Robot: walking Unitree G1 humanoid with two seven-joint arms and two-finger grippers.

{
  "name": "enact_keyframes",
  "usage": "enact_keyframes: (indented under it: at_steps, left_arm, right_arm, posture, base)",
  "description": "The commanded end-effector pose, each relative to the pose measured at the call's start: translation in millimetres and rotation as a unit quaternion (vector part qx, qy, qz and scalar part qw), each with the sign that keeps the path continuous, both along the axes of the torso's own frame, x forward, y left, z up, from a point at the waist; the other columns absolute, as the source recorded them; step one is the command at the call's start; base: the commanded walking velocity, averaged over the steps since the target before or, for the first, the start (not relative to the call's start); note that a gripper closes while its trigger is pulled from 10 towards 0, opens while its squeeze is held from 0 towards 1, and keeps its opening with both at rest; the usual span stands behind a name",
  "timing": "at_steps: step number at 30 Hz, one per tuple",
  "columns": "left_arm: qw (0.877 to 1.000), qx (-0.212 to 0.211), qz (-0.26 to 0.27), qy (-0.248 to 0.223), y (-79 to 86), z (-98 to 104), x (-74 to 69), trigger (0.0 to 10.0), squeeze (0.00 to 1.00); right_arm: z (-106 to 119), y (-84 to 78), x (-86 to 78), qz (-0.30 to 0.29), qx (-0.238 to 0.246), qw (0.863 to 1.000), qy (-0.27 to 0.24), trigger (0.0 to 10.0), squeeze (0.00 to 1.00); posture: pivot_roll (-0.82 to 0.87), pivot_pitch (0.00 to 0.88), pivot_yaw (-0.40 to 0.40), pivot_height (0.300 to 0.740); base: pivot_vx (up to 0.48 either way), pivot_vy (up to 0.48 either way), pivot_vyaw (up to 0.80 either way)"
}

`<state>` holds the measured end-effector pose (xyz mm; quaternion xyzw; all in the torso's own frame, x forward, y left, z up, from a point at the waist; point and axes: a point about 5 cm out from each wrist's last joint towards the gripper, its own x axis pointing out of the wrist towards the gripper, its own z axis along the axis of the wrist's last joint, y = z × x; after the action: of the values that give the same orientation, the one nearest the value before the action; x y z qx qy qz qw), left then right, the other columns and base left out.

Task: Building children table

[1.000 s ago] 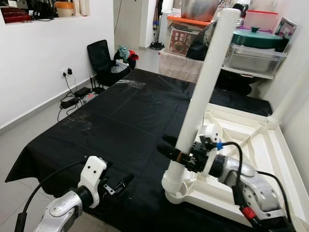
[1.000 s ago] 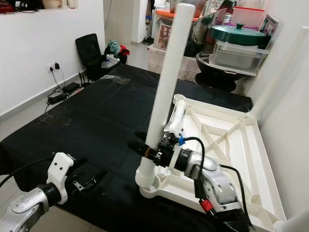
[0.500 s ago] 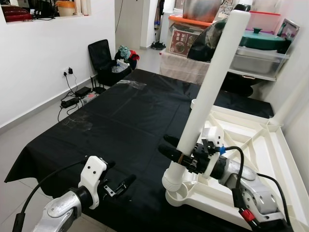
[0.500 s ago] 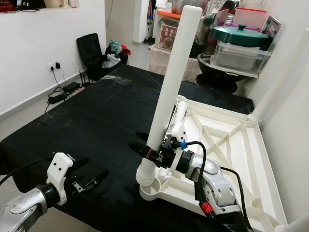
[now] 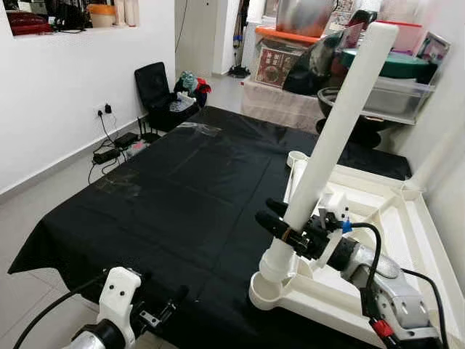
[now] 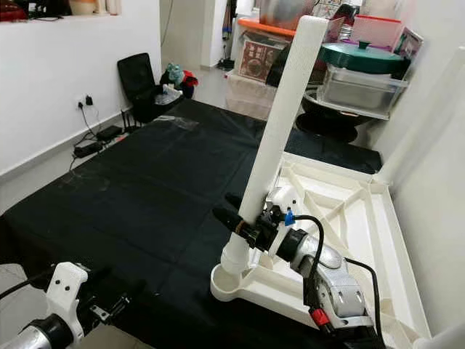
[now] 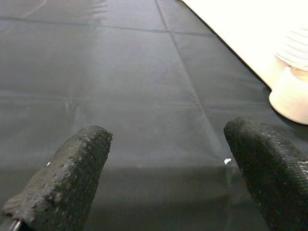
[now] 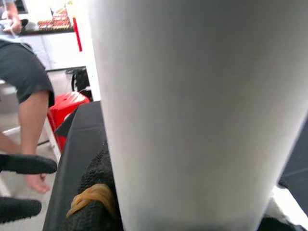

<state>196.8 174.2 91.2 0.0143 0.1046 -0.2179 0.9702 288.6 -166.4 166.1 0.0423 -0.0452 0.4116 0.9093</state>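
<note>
Where the right gripper [image 5: 285,227] clamps it: a plain white tubular leg [image 5: 334,135], tilted, ribbed foot just over the tabletop [image 5: 398,240] socket; left gripper [image 7: 163,168] fingers apart.

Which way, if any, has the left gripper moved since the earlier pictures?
Yes. The left gripper has pulled back toward the robot, nearer the near edge of the black cloth, fingers open.

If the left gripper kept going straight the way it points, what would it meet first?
Probably the black cloth ahead of the open left gripper, which points low across it. The white leg and its socket sit off to one side, seemingly outside that line; depth is unclear.
</note>
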Motion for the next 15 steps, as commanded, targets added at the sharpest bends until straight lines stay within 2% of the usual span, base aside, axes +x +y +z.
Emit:
enact_keyframes:
  at_steps: [1,15]
  left_arm:
    - [1.0,0.009,0.002,-0.021,-3.4,5,1.9,10.0,0.0]
    - [1.0,0.01,0.012,-0.022,-3.5,-1,3.5,10.0,0.0]
  right_arm:
    - [-8,-3.1,-3.6,-0.015,-0.007,1.0,0.016,10.0,0.0]
    - [-20,-9.2,-25.8,0.01,-0.007,0.999,0.04,10.0,0.0]
  posture:
    - [0.12,0.0,-0.093,0.74]
    - [0.1,0.0,-0.076,0.74]
  base:
    - [0.0,0.0,0.0]
    - [0.0,0.0,0.0]
